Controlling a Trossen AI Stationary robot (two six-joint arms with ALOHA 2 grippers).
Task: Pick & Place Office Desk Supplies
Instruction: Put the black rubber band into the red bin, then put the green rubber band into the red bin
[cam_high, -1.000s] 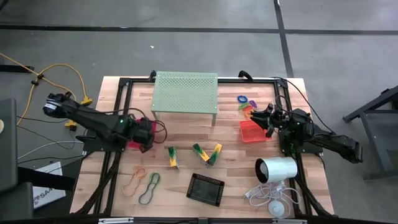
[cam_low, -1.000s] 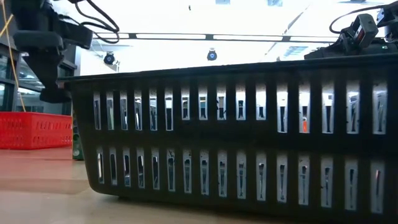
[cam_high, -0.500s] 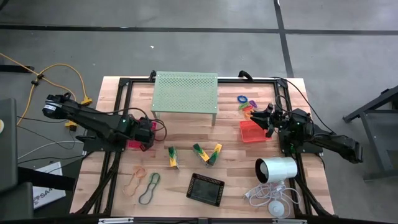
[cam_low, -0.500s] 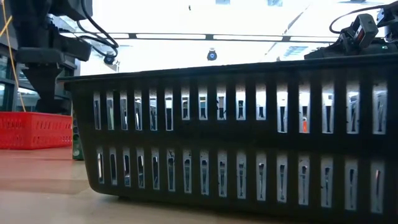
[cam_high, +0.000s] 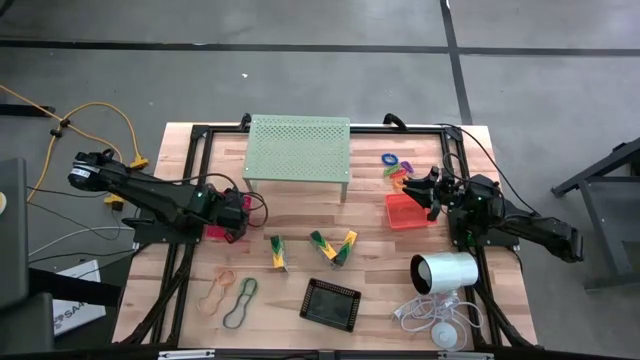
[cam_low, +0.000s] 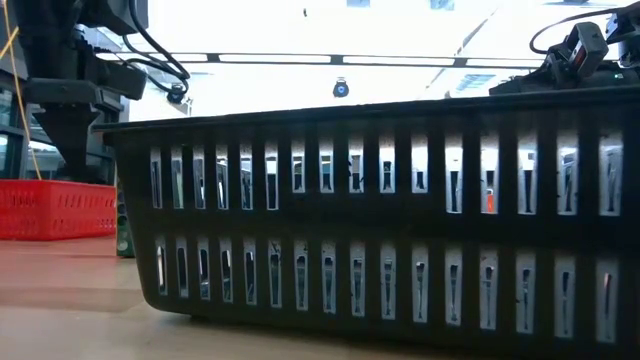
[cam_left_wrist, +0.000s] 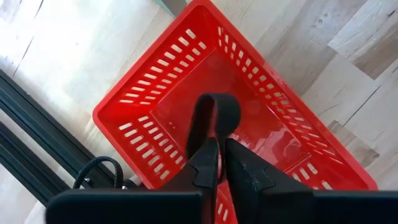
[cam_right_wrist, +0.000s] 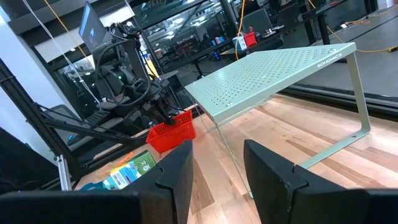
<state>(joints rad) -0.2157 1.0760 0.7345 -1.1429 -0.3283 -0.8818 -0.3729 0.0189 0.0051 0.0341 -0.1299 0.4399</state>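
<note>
A pale wooden plank bench (cam_high: 300, 215) is seen from above, with a pale green perforated metal stand (cam_high: 298, 150) at its far edge. The step in hand appears to be a drop into the red slotted plastic tray (cam_left_wrist: 205, 87) at the bench's left side. The left tool (cam_left_wrist: 217, 163) is held directly over that tray, its fingers nearly together on a thin dark rubber loop (cam_left_wrist: 214, 115); release seems due next. The right tool (cam_right_wrist: 217, 163) is parked with fingers apart and empty, beside an orange tray (cam_high: 405, 211). A black mesh tray (cam_high: 331, 303) and yellow-and-green clips (cam_high: 331, 245) lie mid-bench.
</note>
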